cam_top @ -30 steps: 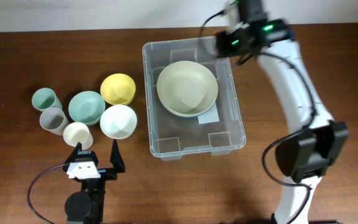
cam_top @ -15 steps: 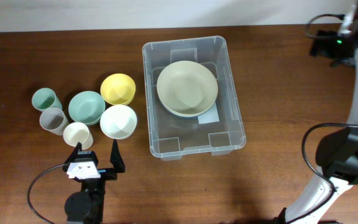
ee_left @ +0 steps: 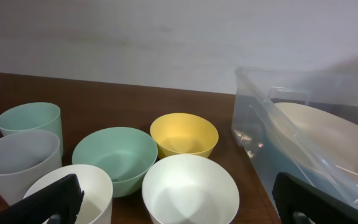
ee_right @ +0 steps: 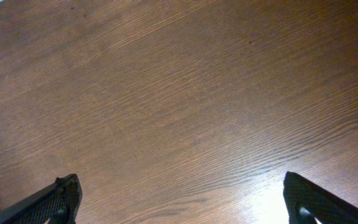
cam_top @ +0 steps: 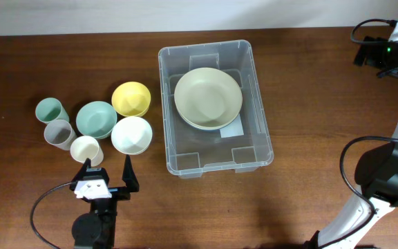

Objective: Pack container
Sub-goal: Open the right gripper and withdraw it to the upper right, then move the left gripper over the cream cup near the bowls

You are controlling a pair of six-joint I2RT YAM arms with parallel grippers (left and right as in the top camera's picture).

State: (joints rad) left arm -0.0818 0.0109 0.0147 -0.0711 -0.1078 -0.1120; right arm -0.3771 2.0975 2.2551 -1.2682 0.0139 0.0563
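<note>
1. The container (cam_top: 217, 161) sits on the table (cam_top: 302, 90) right of centre, long side running away from me. One large pale bowl (cam_top: 208, 97) lies inside it, toward the far end, with nothing on top of it.
2. To the container's left, close beside it, six pieces wait: a yellow bowl (cam_top: 130, 98), a green bowl (cam_top: 95, 119), a white bowl (cam_top: 130, 134), a green cup (cam_top: 50, 110), a grey cup (cam_top: 59, 133) and a cream cup (cam_top: 86, 149).
3. The left gripper (cam_top: 107, 164) is held well above the table at the near edge, just behind the cream cup and white bowl, its claw spread wide and empty.
4. The right gripper (ee_right: 179, 190) is off at the far right corner, over bare wood, also spread wide with nothing in it.
5. I'd say packing has barely begun: one piece in, six to go, and neither arm is carrying anything.
6. The next move likely falls to the left arm: drop over the white bowl's rim, pinch one wall, then lift it clear of its neighbours before crossing to the container.
</note>
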